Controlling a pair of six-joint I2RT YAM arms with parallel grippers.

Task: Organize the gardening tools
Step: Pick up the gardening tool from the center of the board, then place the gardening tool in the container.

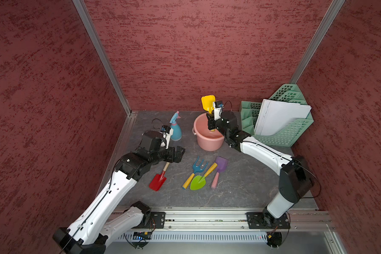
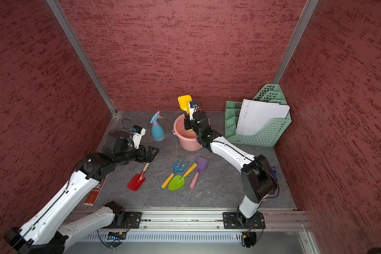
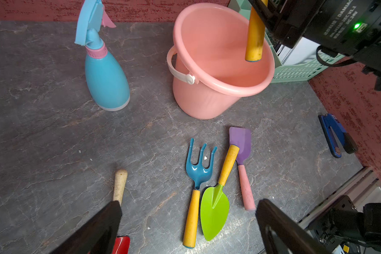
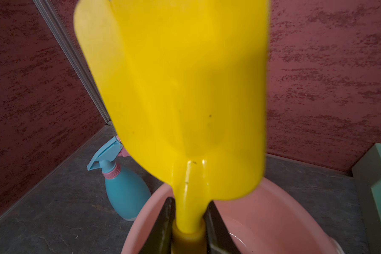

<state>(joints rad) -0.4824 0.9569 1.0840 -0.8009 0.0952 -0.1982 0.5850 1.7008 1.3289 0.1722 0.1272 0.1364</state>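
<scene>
Yellow scoop (image 1: 207, 103), blade up, clamped in right end effector (image 1: 211, 125) over pink bucket (image 1: 207, 143); left end effector (image 1: 178, 154) jaws apart above red trowel (image 1: 157, 181).

So the yellow scoop (image 1: 207, 103) is blade-up, handle pinched between the fingers of the right gripper (image 4: 188, 211). The red trowel (image 1: 158, 179) lies flat, wooden handle tip under the spread fingers of the left gripper (image 1: 178, 155). The blue fork (image 1: 197, 168), green trowel (image 1: 198, 181) and purple spade (image 1: 220, 165) lie flat together beside those, and the spray bottle (image 1: 176, 129) stands upright just beyond them.

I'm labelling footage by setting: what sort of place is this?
Probably a robot test booth: red textured wall panels enclose a grey stone-look tabletop, and two white-and-black arms are bolted to an aluminium rail.
</scene>
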